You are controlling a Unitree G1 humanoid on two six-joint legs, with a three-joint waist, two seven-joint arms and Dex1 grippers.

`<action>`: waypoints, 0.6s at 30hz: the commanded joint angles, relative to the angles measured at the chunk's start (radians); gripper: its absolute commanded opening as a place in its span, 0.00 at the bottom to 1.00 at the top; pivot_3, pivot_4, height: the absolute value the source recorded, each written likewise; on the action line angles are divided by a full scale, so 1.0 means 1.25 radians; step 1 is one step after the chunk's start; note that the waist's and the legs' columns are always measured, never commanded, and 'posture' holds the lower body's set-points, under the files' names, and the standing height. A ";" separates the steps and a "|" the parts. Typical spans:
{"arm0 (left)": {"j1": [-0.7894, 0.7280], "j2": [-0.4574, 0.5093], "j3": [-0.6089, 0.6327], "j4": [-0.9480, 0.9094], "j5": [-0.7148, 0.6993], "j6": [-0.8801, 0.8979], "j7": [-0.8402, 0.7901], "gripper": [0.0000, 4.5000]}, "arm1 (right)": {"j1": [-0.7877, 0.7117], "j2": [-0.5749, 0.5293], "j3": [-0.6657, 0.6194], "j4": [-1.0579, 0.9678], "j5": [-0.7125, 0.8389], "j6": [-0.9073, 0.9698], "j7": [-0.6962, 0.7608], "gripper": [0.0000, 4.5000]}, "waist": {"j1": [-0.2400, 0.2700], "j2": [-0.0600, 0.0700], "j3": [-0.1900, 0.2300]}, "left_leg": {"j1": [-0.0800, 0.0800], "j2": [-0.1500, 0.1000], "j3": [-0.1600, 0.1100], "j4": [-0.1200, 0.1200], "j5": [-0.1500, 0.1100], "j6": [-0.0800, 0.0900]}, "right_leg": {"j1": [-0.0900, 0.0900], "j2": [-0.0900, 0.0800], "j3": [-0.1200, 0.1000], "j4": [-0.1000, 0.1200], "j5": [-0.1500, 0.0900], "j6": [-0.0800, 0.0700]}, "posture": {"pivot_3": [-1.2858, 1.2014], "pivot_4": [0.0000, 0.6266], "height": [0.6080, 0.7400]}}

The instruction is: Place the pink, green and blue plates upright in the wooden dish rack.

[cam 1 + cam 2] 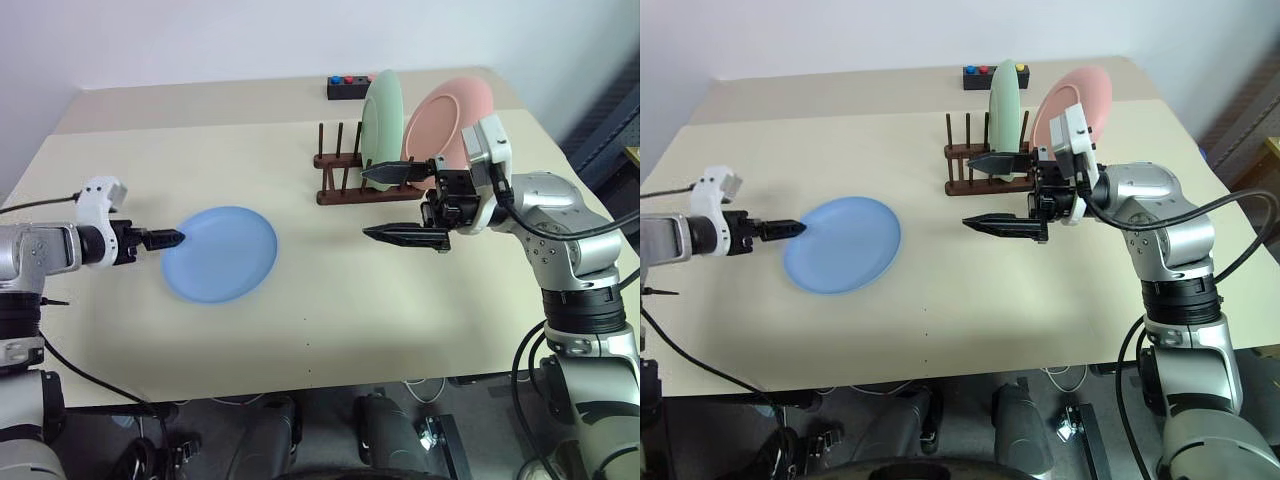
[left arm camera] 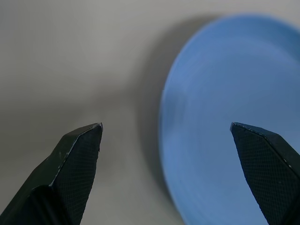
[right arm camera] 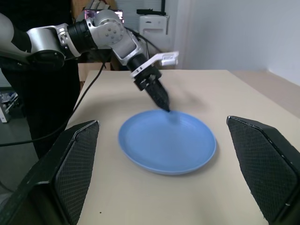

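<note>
Plates: 2 racked (pink [image 1: 452, 112], green [image 1: 384, 116]), 1 blue [image 1: 220, 253] flat; both end effectors [image 1: 172, 239] [image 1: 404, 205] apart.

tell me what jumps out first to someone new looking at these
A round light blue plate lies flat on the beige table, with the open left hand poised at its rim. Behind it, a pale mint green plate and a salmon pink plate stand upright in the dark wooden dish rack; the open right hand hovers nearby.

Beige table [image 1: 400, 300]: blue plate [image 1: 220, 253], rack [image 1: 345, 185]
</note>
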 commanded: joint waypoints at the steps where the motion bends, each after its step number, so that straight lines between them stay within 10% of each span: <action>1: -0.053 0.004 -0.037 0.022 -0.002 0.051 -0.038 1.00 | -0.003 -0.001 -0.015 -0.018 0.007 -0.007 -0.009 0.99 | 0.003 0.000 0.000 | 0.000 0.000 0.000 0.000 0.000 0.000 | 0.000 0.000 0.000 0.000 0.000 0.000 | 0.52 0.24 1.00; 6: -0.087 -0.009 -0.114 0.060 0.011 0.084 -0.078 0.94 | -0.001 0.004 -0.014 -0.012 0.002 -0.017 -0.017 1.00 | 0.001 0.000 0.000 | 0.000 0.000 0.000 0.001 0.000 0.000 | 0.000 0.000 0.000 0.000 0.000 0.000 | 0.52 0.24 1.00; 15: -0.084 -0.054 -0.078 0.090 0.026 0.121 -0.036 0.03 | 0.011 -0.008 -0.017 -0.011 -0.008 -0.019 -0.019 1.00 | 0.004 0.000 0.000 | 0.000 0.000 0.000 0.001 0.000 -0.001 | 0.000 0.000 0.000 0.000 0.000 0.000 | 0.52 0.24 1.00; 18: -0.096 -0.070 -0.014 0.091 0.020 0.142 -0.010 0.01 | 0.009 -0.008 -0.015 -0.009 -0.012 -0.019 -0.017 1.00 | 0.003 0.000 0.000 | 0.000 0.000 0.000 0.002 0.000 0.000 | 0.001 0.000 0.000 0.000 0.000 0.000 | 0.52 0.24 1.00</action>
